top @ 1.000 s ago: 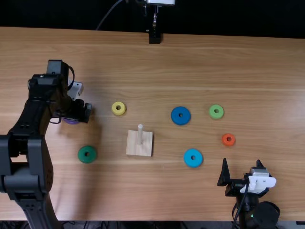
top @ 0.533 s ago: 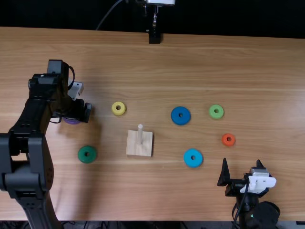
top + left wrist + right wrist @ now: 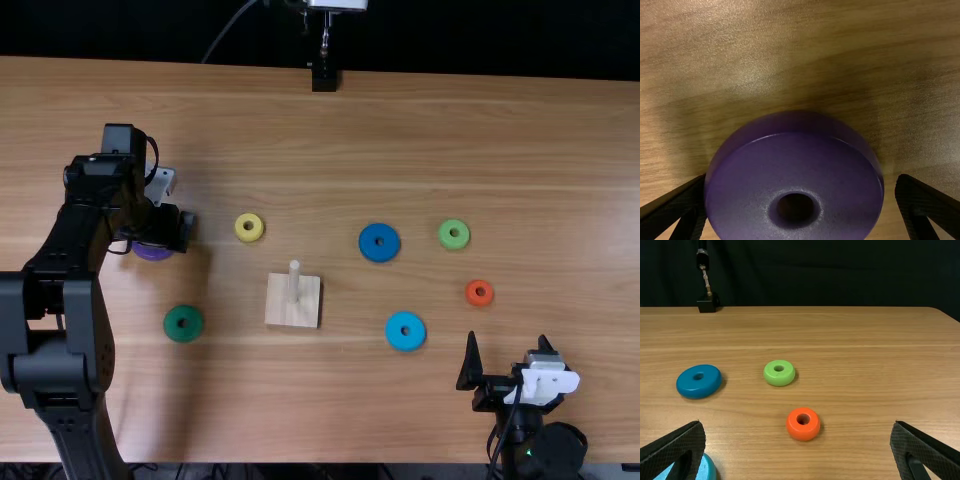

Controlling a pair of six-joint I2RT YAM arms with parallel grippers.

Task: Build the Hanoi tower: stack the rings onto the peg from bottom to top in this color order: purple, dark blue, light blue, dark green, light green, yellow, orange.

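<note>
Since the earlier frames the left arm (image 3: 82, 300) has shifted slightly in the top view, baring a little more of the purple ring (image 3: 152, 253), which lies on the worktop (image 3: 350, 420) beneath its wrist. No container as such: the peg (image 3: 294, 282) on its wooden base (image 3: 292, 314) is what will take the rings.

In the left wrist view, the left gripper (image 3: 802, 182) is unclosed around the purple ring, one finger at its edge, the other apart. Closing so off-centre could nudge or tilt it.

In the right wrist view, the right gripper (image 3: 798, 425) is spread, holding nothing.
</note>
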